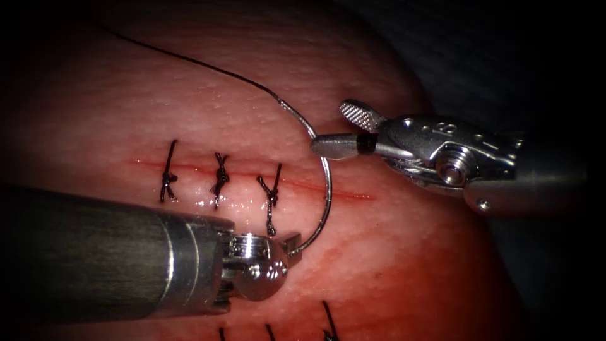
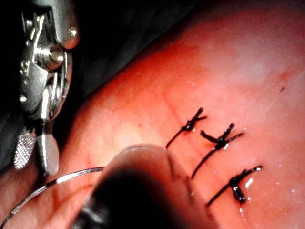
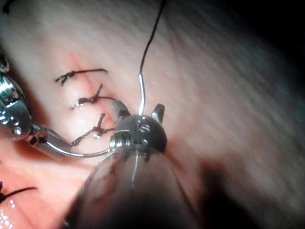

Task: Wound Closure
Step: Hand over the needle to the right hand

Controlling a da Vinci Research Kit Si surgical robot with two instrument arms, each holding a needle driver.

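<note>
Steel curved needle point(image 1: 325, 189) tip held by left tool point(image 1: 291, 243), right tool point(image 1: 338, 129) agape, empty.

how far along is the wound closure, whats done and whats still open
Done: three knotted stitches cross the left and middle of the cut. In hand: the left tool grips the needle near its tip, out of the tissue; the right tool is open, holding nothing. Left: the cut's right end, unstitched.
</note>
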